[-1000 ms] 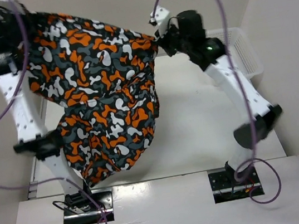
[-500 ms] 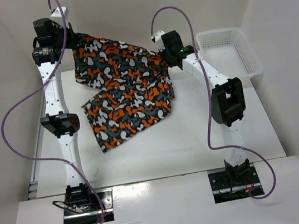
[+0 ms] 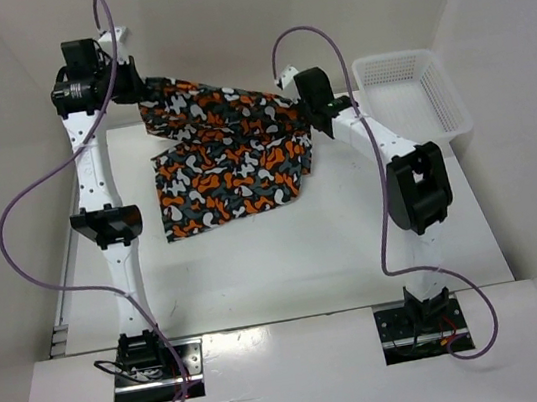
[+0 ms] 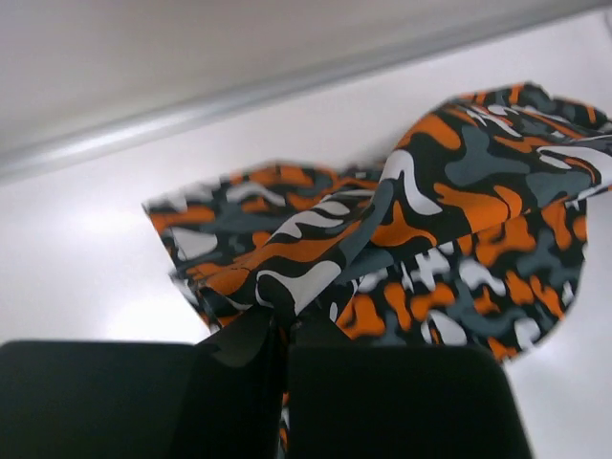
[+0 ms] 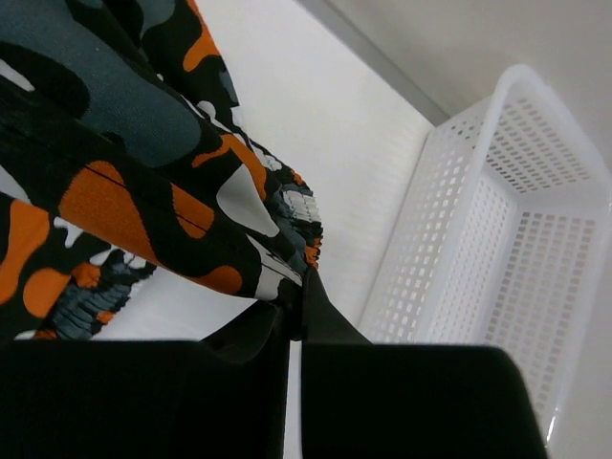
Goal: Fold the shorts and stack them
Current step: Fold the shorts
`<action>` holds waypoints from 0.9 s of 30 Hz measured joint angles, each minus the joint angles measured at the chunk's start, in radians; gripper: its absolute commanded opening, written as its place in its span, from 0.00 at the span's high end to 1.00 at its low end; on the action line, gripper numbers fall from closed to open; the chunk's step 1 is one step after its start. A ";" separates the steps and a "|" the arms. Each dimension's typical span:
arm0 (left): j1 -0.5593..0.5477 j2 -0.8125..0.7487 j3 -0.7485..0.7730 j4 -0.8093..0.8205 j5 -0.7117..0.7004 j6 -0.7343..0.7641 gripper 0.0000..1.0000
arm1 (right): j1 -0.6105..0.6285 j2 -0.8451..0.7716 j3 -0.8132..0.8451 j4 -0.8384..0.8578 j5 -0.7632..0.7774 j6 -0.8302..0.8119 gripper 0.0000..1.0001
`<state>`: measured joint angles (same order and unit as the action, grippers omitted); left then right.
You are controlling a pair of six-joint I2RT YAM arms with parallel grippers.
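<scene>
Here we are with both arms stretched to the far side of the table (image 3: 287, 259), and the shorts (image 3: 231, 151) are strung out between them. Our left gripper (image 3: 137, 87) is up at the far left, pinched tight on one end of the cloth. From the left wrist we see the dark fingers (image 4: 239, 344) pressed together with a fold of orange, black and white fabric nipped right at their tips. Over on the other side, our right gripper (image 3: 297, 108) is clamped just as narrowly on the opposite end. The right wrist shows its fingers (image 5: 325, 320) closed on a bunched edge with ribbed gathers, which looks like the waistband, though we cannot say for sure.

From above, the top edge of the shorts runs in a slanted line from the left gripper down to the right one, lifted off the surface. Below that line the rest of the garment hangs and spreads towards the near side, and its lower part seems to rest on the white tabletop, left of centre. The cloth is rumpled, with a fold across the middle.

A white mesh basket (image 3: 433, 85) stands at the far right corner, just beyond the right arm and apart from the shorts. Purple cables (image 3: 18, 213) loop loosely off both arms
</scene>
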<state>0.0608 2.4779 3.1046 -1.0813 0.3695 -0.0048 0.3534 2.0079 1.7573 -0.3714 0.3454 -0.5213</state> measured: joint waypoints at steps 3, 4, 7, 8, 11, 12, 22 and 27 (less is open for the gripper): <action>0.015 -0.037 -0.062 -0.120 0.029 0.000 1.00 | 0.006 -0.029 -0.066 0.008 -0.001 -0.042 1.00; 0.023 -0.082 -0.154 -0.135 0.037 0.000 1.00 | 0.011 -0.039 -0.081 0.008 0.000 -0.053 1.00; 0.047 -0.269 -0.523 -0.119 0.063 -0.001 1.00 | 0.029 -0.071 -0.113 0.009 0.004 -0.081 1.00; 0.046 -0.381 -0.722 -0.063 0.055 -0.003 1.00 | 0.036 -0.084 -0.126 0.010 0.007 -0.089 1.00; 0.015 -0.698 -1.268 0.077 -0.016 -0.002 1.00 | 0.056 -0.124 -0.171 0.010 0.022 -0.110 1.00; -0.010 -0.798 -1.423 0.126 -0.042 0.001 1.00 | 0.061 -0.137 -0.190 0.012 0.028 -0.117 1.00; -0.042 -0.996 -2.018 0.369 -0.105 -0.003 1.00 | 0.107 -0.161 -0.340 0.014 0.018 -0.158 1.00; -0.122 -1.064 -2.128 0.388 -0.148 -0.003 0.96 | 0.108 -0.188 -0.431 0.010 0.017 -0.176 1.00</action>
<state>-0.0616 1.4139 0.9764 -0.6933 0.2211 -0.0074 0.4610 1.8198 1.3258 -0.3618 0.3626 -0.6975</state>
